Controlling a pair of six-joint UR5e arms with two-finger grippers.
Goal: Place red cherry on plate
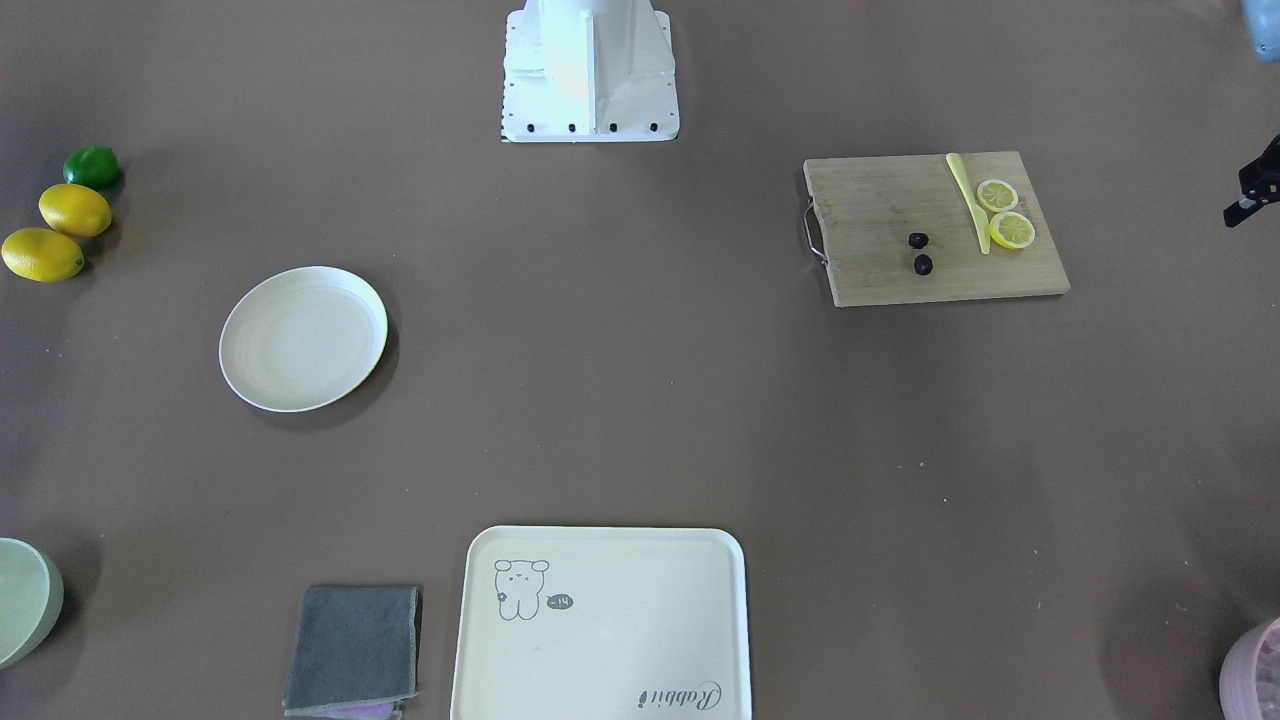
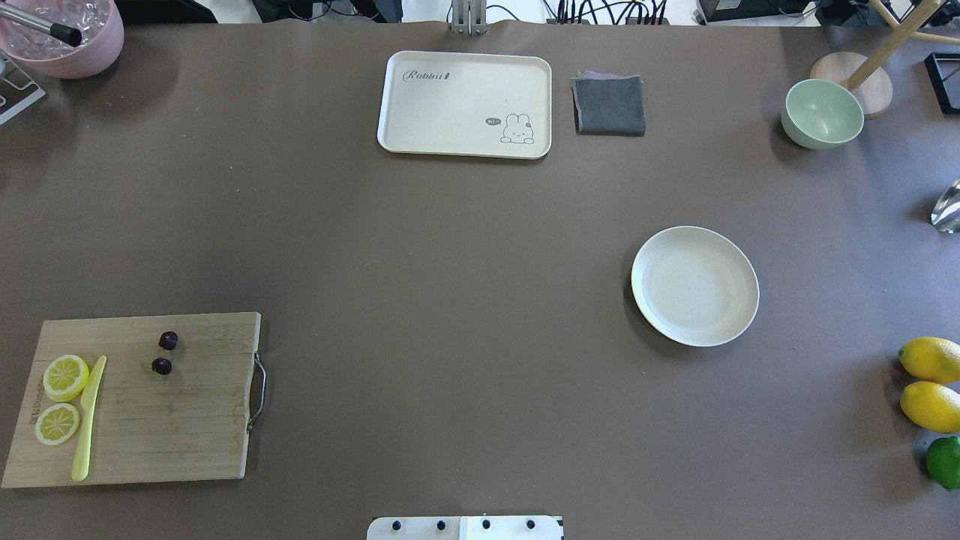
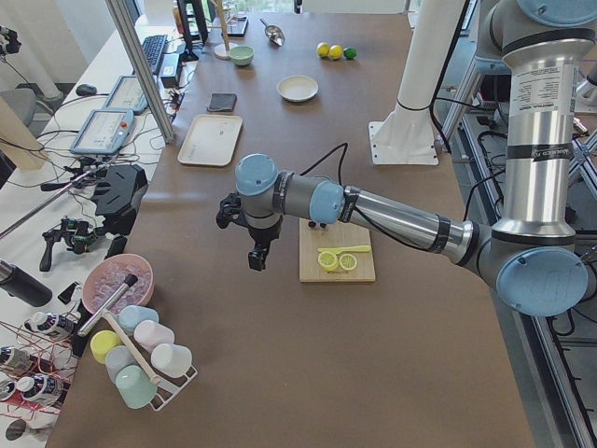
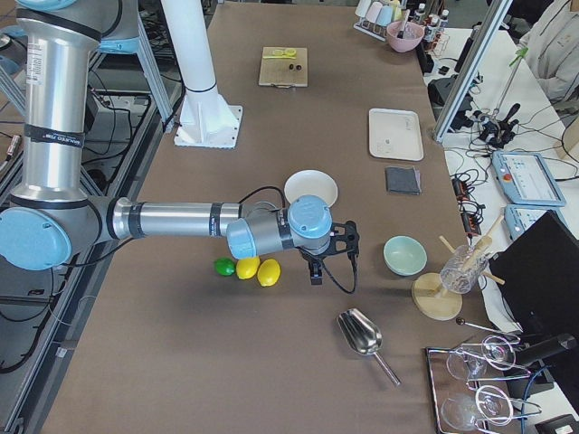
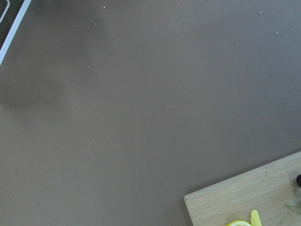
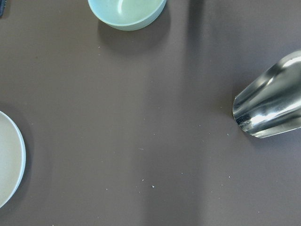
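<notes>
Bench: wooden cutting board near left, bare plate right. Left tool hanging just off board, right tool near lemons; both wide open. Red cherry on board, well apart from plate. Best approach: left tool straight down, soft pinch across one fruit.

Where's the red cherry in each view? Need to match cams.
Exterior front-facing: red cherry upper right, on the cutting board.
Overhead: red cherry lower left, on the board.
Exterior left: red cherry centre, board's far end, barely visible.
Exterior right: red cherry top centre, tiny.
Left wrist: dark sliver at right edge, unsure.
Right wrist: not in it.
Landmark: the cutting board.
</notes>
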